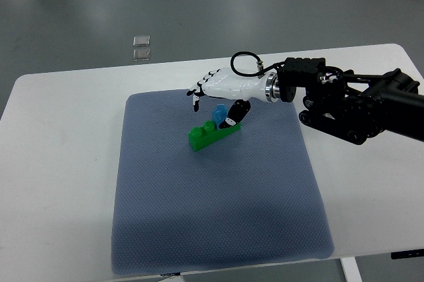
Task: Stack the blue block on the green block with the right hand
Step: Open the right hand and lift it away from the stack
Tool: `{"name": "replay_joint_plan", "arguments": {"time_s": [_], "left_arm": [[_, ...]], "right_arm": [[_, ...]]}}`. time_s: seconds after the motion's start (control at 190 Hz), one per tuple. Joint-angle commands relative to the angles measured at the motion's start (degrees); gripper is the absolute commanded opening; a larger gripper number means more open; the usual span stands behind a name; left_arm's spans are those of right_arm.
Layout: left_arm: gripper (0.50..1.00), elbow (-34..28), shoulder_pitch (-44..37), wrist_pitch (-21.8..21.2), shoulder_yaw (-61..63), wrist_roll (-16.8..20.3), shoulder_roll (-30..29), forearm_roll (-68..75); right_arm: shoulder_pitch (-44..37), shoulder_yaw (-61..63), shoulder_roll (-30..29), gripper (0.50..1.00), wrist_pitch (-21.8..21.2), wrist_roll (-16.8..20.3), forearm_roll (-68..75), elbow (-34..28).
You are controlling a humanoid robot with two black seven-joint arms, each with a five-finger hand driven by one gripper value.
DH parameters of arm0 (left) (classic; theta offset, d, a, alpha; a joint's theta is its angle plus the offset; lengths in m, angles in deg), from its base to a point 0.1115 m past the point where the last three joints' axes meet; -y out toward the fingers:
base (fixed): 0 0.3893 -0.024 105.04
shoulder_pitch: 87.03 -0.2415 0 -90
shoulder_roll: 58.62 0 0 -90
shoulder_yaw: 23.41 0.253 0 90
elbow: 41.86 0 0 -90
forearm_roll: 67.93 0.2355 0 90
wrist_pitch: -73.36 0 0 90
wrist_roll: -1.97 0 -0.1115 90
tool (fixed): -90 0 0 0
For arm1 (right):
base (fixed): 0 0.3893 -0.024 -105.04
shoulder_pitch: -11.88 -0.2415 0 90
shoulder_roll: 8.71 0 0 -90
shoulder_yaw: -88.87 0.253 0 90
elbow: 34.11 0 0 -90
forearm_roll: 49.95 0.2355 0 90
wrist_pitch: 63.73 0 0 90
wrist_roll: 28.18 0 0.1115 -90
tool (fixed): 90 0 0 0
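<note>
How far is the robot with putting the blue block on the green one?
Picked up and released: the right hand has let go of the blue block. Out of hand now: it is at the green block on the blue mat, close to its studs; whether they touch is hard to tell. Left to do: move the hand away.

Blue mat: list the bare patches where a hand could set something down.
The mat's whole near half, below the green block, is bare, as is its left strip. It is crowded mid-far, where the open right hand is around the blue block at the green one.
</note>
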Motion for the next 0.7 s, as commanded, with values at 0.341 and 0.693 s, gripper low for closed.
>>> {"name": "replay_joint_plan", "arguments": {"time_s": [0.341,0.693], "left_arm": [[1.000,0.0,0.0,0.0,0.0,0.0,0.0,0.0],[1.000,0.0,0.0,0.0,0.0,0.0,0.0,0.0]], "right_arm": [[-0.4,14.3,4.9,0.907,-17.5,0.3,27.6,-1.0],[4.8,14.9,7.4,0.907,-16.7,6.5,57.7,4.0]]}}
